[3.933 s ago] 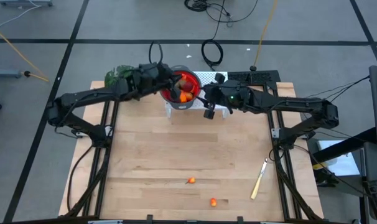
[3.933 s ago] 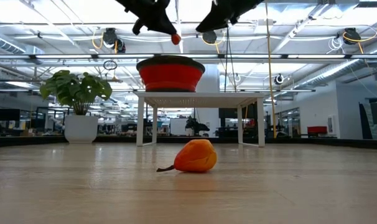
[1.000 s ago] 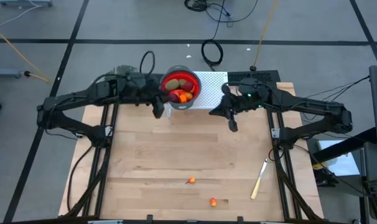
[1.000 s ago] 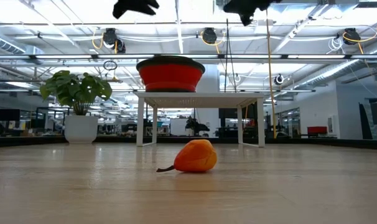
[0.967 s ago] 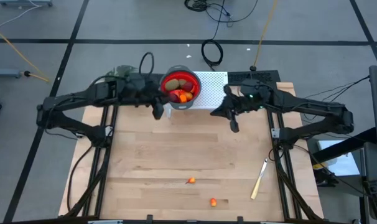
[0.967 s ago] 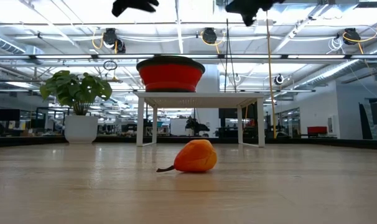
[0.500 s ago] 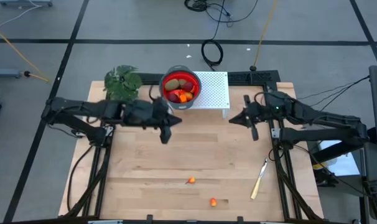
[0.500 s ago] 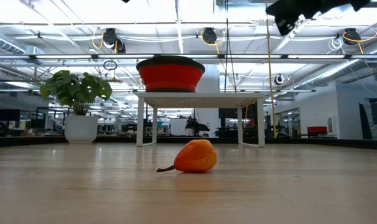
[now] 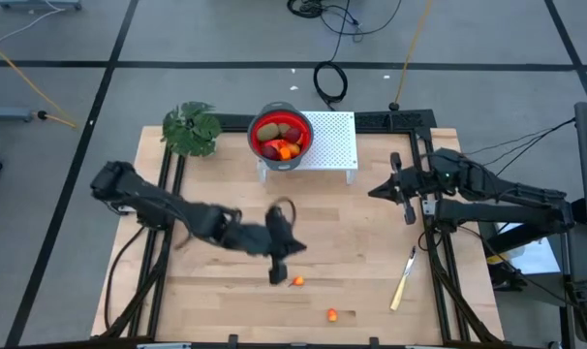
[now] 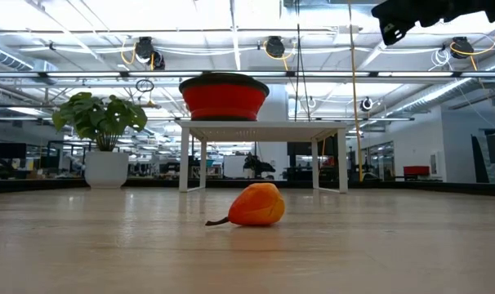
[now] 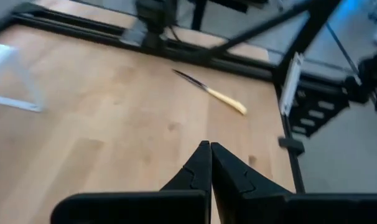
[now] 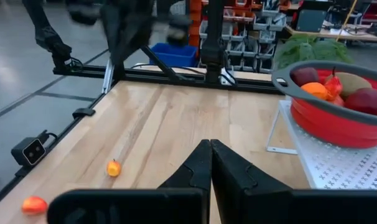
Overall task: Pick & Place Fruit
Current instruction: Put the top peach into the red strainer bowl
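High view tells the story here: the small orange toy fruit with a little stem [image 9: 297, 282] sits on the pale wooden tabletop [image 9: 216, 310] toward the near edge, and the left gripper [image 9: 277, 274] is still moving, high above the table and a little to the far side of the fruit. In the low view the same fruit [image 10: 256, 205] lies on its side with the stem pointing left, so its long axis runs roughly across the table, not toward the bowl.

The left gripper's fingers are pressed together with nothing in them; the left wrist view shows the tips meeting in a point [image 11: 206, 151]. So I'd guess it has to spread before it can take anything, then move down and toward the near edge.

A second small orange-red fruit [image 9: 332, 314] lies a bit farther out, closer to the table's front edge.

The right gripper [image 9: 408, 208] is also clamped shut on nothing and hangs over by the right edge of the table, well apart from both loose pieces, so the left arm is clearly the nearer one.

The red collapsible bowl with a grey rim [image 9: 280, 137], already holding a bunch of fruit, sits on the white perforated stand [image 9: 334, 143] at the far side.
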